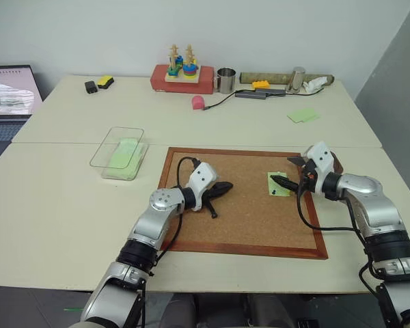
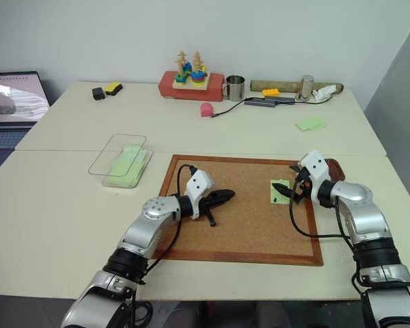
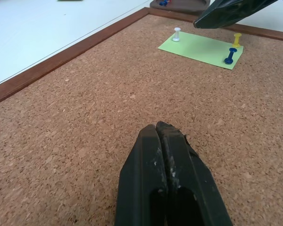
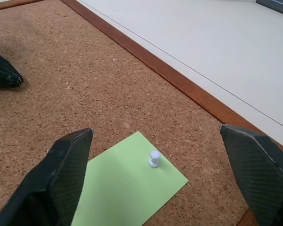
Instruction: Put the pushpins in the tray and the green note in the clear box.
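Fingers of the right gripper [image 4: 155,188] are spread wide, empty, straddling the green note's [image 3: 201,46] corner at centre-right of the corkboard [image 1: 246,225]. Three pushpins [image 3: 177,34] stand upright in the note: white, yellow, blue. Left gripper [image 3: 166,136] fingers are pressed together, empty, resting mid-board and pointing toward the note. Farther out, the clear box [image 1: 116,147] lies upper left on the tabletop [image 1: 68,205], lengthwise away.

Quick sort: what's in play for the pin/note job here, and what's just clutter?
In play:
- green note, pinned on the corkboard
- pushpins: white, yellow, blue
- tray
- clear box
- right gripper, open at the note

Clutter:
- laptop
- metal cup
- stacking toy
- loose green notes
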Action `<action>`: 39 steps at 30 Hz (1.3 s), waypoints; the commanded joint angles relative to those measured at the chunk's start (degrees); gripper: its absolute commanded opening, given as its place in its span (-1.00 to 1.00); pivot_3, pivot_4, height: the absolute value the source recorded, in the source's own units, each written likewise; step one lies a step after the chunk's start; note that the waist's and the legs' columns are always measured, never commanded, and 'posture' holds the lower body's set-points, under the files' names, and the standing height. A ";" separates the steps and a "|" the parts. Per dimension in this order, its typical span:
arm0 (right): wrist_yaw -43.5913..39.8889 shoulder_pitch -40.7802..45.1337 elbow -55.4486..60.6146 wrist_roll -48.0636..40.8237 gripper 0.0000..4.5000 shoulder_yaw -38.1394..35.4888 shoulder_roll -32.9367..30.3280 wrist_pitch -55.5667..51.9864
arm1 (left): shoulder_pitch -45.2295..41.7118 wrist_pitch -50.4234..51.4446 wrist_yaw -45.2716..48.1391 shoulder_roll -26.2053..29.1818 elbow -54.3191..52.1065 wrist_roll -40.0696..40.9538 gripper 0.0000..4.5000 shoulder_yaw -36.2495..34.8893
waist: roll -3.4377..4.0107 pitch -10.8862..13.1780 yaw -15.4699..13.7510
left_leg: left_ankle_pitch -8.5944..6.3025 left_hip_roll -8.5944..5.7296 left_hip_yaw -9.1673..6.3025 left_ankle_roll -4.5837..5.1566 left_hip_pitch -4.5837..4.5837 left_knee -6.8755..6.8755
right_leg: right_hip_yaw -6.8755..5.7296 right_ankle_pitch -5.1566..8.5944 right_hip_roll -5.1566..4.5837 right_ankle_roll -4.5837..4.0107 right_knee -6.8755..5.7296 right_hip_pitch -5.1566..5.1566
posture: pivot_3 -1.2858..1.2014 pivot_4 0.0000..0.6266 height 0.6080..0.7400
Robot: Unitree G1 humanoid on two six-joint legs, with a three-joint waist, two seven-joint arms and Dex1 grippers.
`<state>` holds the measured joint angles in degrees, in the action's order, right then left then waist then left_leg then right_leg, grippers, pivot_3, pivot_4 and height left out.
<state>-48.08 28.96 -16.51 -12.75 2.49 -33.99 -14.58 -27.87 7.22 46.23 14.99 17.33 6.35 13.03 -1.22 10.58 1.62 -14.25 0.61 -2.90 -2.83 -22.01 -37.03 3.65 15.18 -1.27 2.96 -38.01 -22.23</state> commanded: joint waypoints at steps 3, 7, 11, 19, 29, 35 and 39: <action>-1.31 1.59 -2.92 1.75 0.30 0.48 0.56 3.07 | 1.14 0.95 -0.37 -0.66 -1.42 -0.39 -1.00 0.82 | 0.00 0.00 0.00 | 0.00 0.00 0.00 0.00 0.00 0.00 | 0.00 0.00 0.00 0.00 0.00 0.00 | 0.03 -0.52 1.00; -1.23 1.83 -4.29 2.39 -0.02 0.44 1.18 3.89 | 1.21 1.28 -0.56 -0.77 -1.87 -0.37 -1.00 0.88 | 0.00 0.00 0.01 | 0.00 0.00 0.00 0.00 0.00 0.00 | 0.00 0.00 0.00 0.00 0.00 0.00 | 0.03 -0.52 1.00; -1.29 1.73 -4.66 2.75 -0.38 0.33 1.57 4.48 | 1.32 1.60 -0.57 -0.75 -2.15 -0.44 -1.00 0.94 | 0.00 0.00 0.02 | 0.00 0.00 0.00 0.00 0.01 0.00 | 0.00 0.00 0.00 0.00 -0.01 0.00 | 0.03 -0.52 1.00; -1.77 1.02 -3.74 2.56 -0.98 0.40 1.91 4.72 | 1.13 1.92 -0.79 -0.65 -1.86 -0.68 -1.00 0.89 | 0.00 0.00 0.03 | 0.00 0.00 0.00 0.00 0.00 0.00 | 0.00 0.00 0.00 0.00 0.00 0.00 | 0.03 -0.52 1.00; -2.30 0.65 0.87 -1.55 -0.98 -2.10 2.54 1.41 | 1.38 3.33 -0.74 -0.08 -2.12 -1.31 -1.00 1.18 | 0.01 0.00 0.07 | 0.00 0.00 0.00 0.00 0.01 0.02 | 0.00 0.00 0.00 0.00 0.00 0.00 | 0.03 -0.52 1.00; -1.80 0.19 4.53 -3.40 -0.98 -4.03 2.62 -1.72 | 1.40 4.04 -1.18 -0.39 -2.32 -1.60 -1.00 1.22 | 0.02 -0.01 0.17 | 0.00 0.01 0.00 0.00 0.03 0.02 | 0.01 0.00 0.00 0.00 -0.02 0.00 | 0.03 -0.52 1.00; -1.50 -0.32 7.22 -5.15 -0.98 -5.07 2.24 -4.01 | 1.35 4.23 -1.19 -0.39 -2.33 -1.72 -1.00 1.22 | 0.02 -0.01 0.12 | 0.00 0.01 0.00 0.00 0.02 0.02 | 0.00 0.00 0.01 0.00 -0.01 0.01 | 0.03 -0.52 1.00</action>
<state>-49.72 28.63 -12.87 -15.55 0.00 -31.27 -17.31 -27.51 10.73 45.10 14.97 15.16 5.30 13.15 -1.20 10.57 1.73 -14.25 0.61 -2.90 -2.83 -21.99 -37.01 3.65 15.18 -1.27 2.96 -38.02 -22.22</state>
